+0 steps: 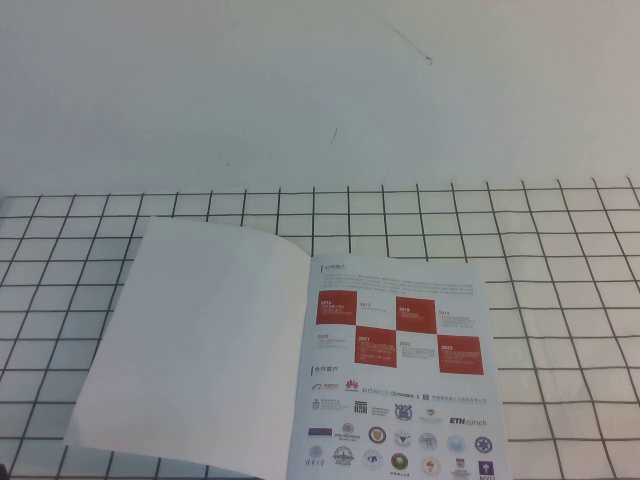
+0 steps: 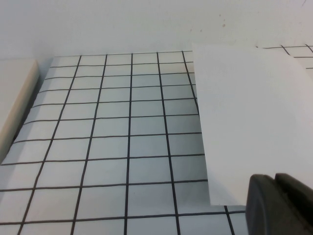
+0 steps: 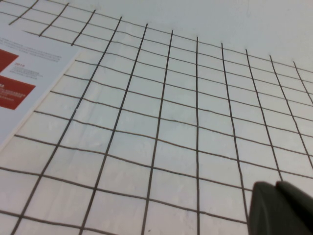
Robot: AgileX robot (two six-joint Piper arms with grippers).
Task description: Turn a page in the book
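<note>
wall (image 1: 300, 90): plain white (scuffed) | table cover (image 1: 560, 300): black-gridded white

One open book (image 1: 290, 360), two end effectors: left (image 2: 279, 204), right (image 3: 281, 208)

The thin, soft, glossy white book (image 1: 290, 360) lies open on the grid-lined bench (image 1: 560, 300), near its front edge. Its blank white sheet (image 1: 190, 345) lies left; the page with squares and logos (image 1: 400, 370) lies right.

The high view looks obliquely down on the open book (image 1: 290, 360) lying on the gridded mat (image 1: 560, 300). Each wrist view skims low over the mat beside the book, catching one page edge, also visible from above.
</note>
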